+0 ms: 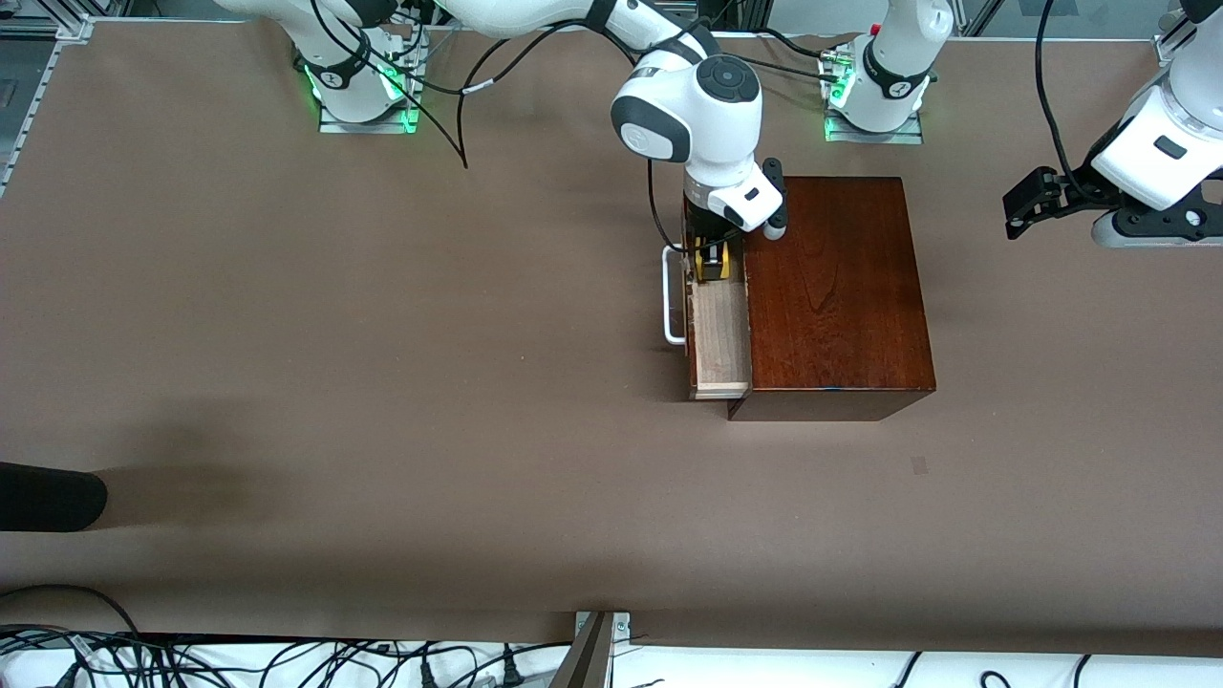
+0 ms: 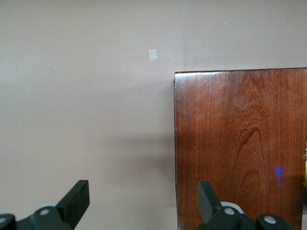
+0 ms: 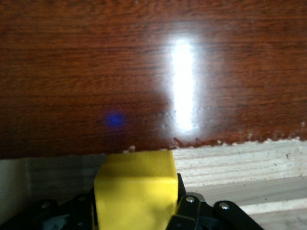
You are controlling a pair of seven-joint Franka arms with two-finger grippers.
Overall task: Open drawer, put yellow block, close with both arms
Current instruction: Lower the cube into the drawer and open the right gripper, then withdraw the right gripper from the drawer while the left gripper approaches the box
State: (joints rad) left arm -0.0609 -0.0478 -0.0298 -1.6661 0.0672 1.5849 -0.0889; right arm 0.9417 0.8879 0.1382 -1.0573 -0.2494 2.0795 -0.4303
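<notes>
The dark reddish-brown wooden box (image 1: 831, 287) stands mid-table, and its drawer (image 1: 718, 339) is pulled out toward the right arm's end, showing pale wood and a white bar handle (image 1: 672, 296). My right gripper (image 1: 713, 260) reaches down into the open drawer, at the end farther from the front camera. It is shut on the yellow block (image 1: 714, 261). In the right wrist view the yellow block (image 3: 135, 184) sits between the black fingers (image 3: 192, 211), against the box's glossy face (image 3: 144, 72). My left gripper (image 1: 1024, 205) hangs open and waits above the table beside the box (image 2: 240, 143).
A small pale tape mark (image 1: 919, 465) lies on the brown table nearer the front camera than the box. A dark object (image 1: 48, 497) juts in at the right arm's end of the table. Cables lie along the near edge.
</notes>
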